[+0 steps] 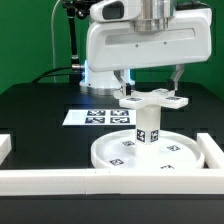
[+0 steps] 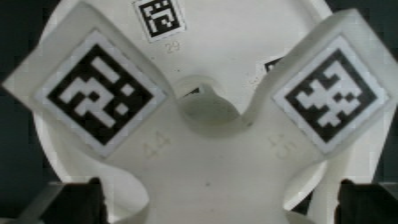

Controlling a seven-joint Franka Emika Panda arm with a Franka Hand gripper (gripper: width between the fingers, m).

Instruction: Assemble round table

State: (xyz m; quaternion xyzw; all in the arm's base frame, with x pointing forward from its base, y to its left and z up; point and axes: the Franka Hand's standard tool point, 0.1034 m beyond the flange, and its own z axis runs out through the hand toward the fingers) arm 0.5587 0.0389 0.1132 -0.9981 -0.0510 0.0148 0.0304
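1. Hand [image 1: 151,86] is spread wide and pinches nothing. Its two fingers [image 1: 126,80] hang either side of the cross-shaped base [image 1: 150,99], at about nine and three o'clock of its hub in the exterior view. Whether either pad grazes the plastic is too fine to tell.
2. The cross-shaped base lies level on top of the leg [image 1: 147,127]. The leg stands upright at the middle of the disc [image 1: 170,155], so the round table is stacked upside down directly beneath the hand.
3. I judge that the straddling stance keeps the base centred between the fingers, so closing would catch it squarely for a turn or a press. How firmly the base is seated on the leg cannot be made out.
4. In the wrist view, two tagged arms of the cross-shaped base [image 2: 196,150] crowd the frame around the open notch between them. The dark fingertips [image 2: 80,200] are cut off at the frame edge, and the leg is hidden under the base, while the disc shows beyond it.
5. The marker board [image 1: 97,117] lies flat at ten o'clock from the disc.
6. A border wall [image 1: 60,180] runs across at six o'clock on the dark surface [image 1: 40,110], probably as a stop for the parts.
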